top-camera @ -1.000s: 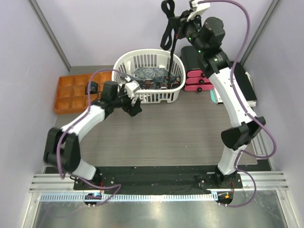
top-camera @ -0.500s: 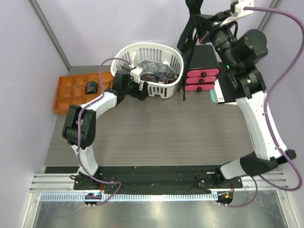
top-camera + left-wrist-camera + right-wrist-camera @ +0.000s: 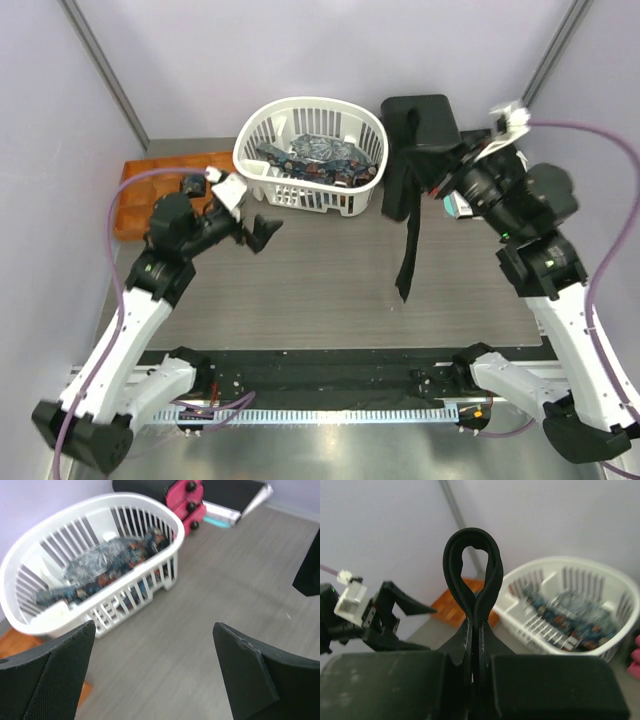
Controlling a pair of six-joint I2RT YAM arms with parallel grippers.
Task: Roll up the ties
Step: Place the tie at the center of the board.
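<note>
Right gripper (image 3: 475,647) is clamped tight on the black tie (image 3: 408,235), pinching it doubled so a small loop stands above the jaws. The rest hangs straight down w/ its tip near the table (image 3: 300,290), contact unclear, just right of the basket (image 3: 300,103). Left gripper (image 3: 154,630) gapes wide, holds nothing, over bare table by the basket front. Patterned ties (image 3: 318,155) lie heaped in the basket. Handling, as a guess: the fabric is light, limp, prob. slick, so it'll sag and twist w/o support; no breakage risk. Best hold is near one end, across the flat width, w/ the tie laid on the table before coiling. Mid-length grips just fold it.
</note>
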